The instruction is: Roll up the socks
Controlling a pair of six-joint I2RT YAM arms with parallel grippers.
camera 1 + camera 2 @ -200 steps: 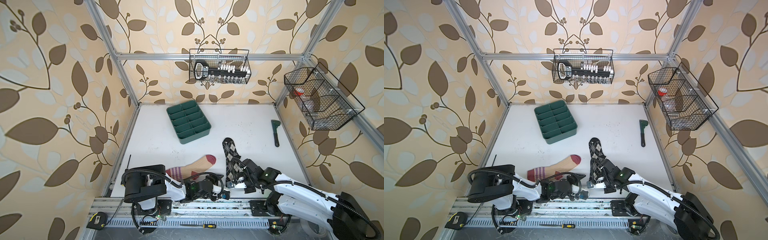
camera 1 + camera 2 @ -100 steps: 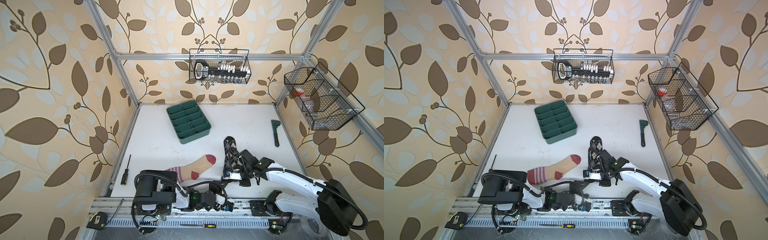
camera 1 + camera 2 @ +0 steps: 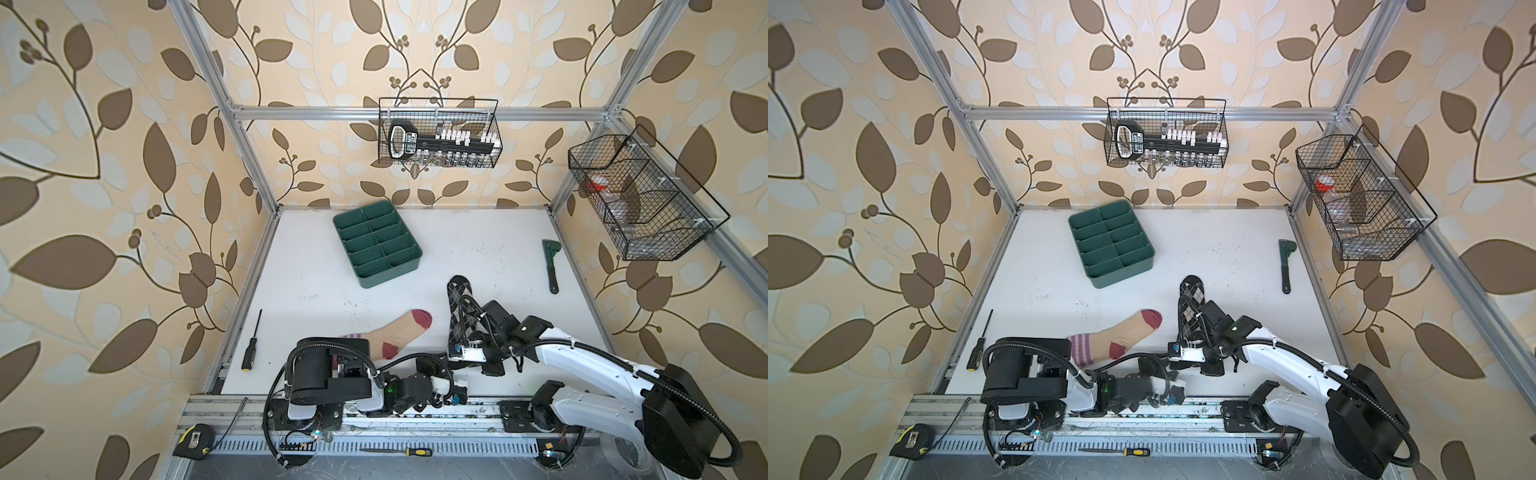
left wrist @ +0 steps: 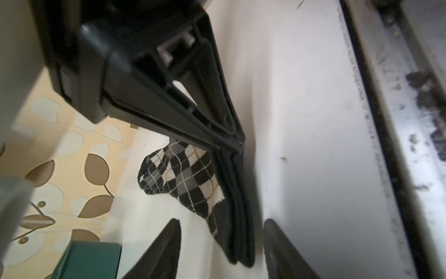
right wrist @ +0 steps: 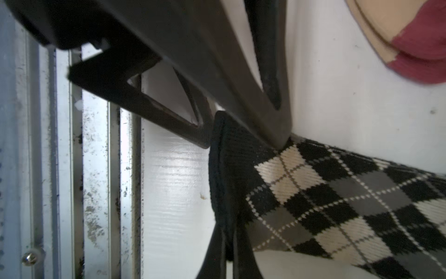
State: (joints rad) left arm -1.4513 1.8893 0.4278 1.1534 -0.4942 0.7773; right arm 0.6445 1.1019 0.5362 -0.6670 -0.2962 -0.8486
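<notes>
Right hand (image 5: 228,232) pinches argyle sock (image 5: 337,193); beige sock (image 3: 1129,332) cuff hidden.

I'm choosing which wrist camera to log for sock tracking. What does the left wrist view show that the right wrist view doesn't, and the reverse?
Only the left wrist view: a corner of the green tray and the leaf-patterned wall. Only the right wrist view: part of the beige sock with a maroon patch. Both: the argyle sock, its black cuff pinched by the shut right hand, the open left hand straddling that cuff, and the metal rail.
</notes>
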